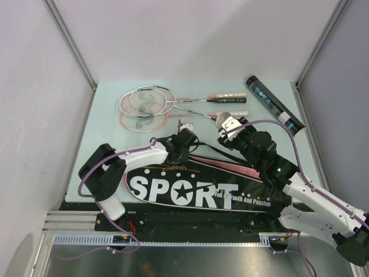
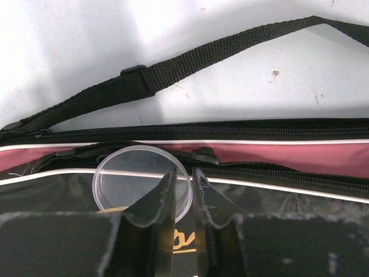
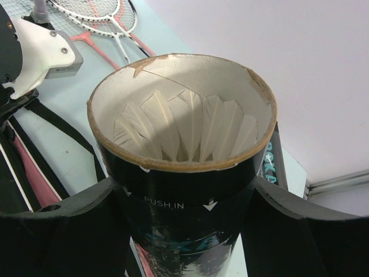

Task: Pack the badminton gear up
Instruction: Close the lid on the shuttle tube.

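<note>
My right gripper (image 1: 230, 128) (image 3: 184, 222) is shut on a dark shuttlecock tube (image 3: 184, 190), held open end up with white feather shuttlecocks (image 3: 184, 130) inside. A second dark tube (image 1: 274, 105) with teal print lies at the back right. Several pink-and-white rackets (image 1: 150, 104) lie at the back left. My left gripper (image 1: 185, 138) (image 2: 184, 173) hangs low over the black SPORT bag (image 1: 196, 193). Its jaws stand a narrow gap apart, astride the rim of a clear round lid (image 2: 135, 179) lying on the bag by the zip.
The bag's black strap (image 2: 173, 69) loops over the pale table (image 1: 109, 133) behind the bag. White walls and metal posts (image 1: 69, 43) close in both sides. The left arm's white wrist (image 3: 40, 52) sits close to the held tube.
</note>
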Controlling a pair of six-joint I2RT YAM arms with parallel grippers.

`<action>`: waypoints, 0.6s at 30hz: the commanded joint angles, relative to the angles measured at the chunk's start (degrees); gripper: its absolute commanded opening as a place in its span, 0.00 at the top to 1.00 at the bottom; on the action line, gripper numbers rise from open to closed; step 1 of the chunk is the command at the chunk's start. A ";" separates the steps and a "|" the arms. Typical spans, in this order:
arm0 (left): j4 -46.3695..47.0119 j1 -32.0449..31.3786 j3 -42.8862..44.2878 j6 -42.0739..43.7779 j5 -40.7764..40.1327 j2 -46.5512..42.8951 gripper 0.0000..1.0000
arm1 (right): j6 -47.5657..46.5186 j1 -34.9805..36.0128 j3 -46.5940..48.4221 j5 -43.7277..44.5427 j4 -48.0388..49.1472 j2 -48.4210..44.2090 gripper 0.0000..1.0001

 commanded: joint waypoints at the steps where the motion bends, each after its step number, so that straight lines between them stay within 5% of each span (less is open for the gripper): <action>1: 2.43 0.53 -1.37 0.57 -1.11 -0.29 0.81 | 1.27 0.51 2.42 0.21 0.70 -0.38 0.96; 5: 2.87 0.79 -2.07 2.67 0.03 -5.89 1.00 | 0.83 0.60 2.42 0.04 0.00 0.41 0.96; 8: 2.69 1.50 -1.90 8.63 8.63 -19.20 1.00 | -1.09 0.77 2.42 -3.54 -1.58 1.02 0.96; 13: 3.22 4.74 2.05 27.28 36.65 -36.39 0.99 | -6.19 -0.28 2.51 -21.64 -5.01 2.34 0.96; 16: 3.13 5.10 3.90 34.05 53.07 -38.79 1.00 | -6.64 -0.98 2.43 -32.70 -3.52 3.13 0.95; 18: 3.04 5.10 4.34 36.25 56.19 -38.44 1.00 | -7.51 -1.60 2.77 -35.55 -3.69 4.01 0.94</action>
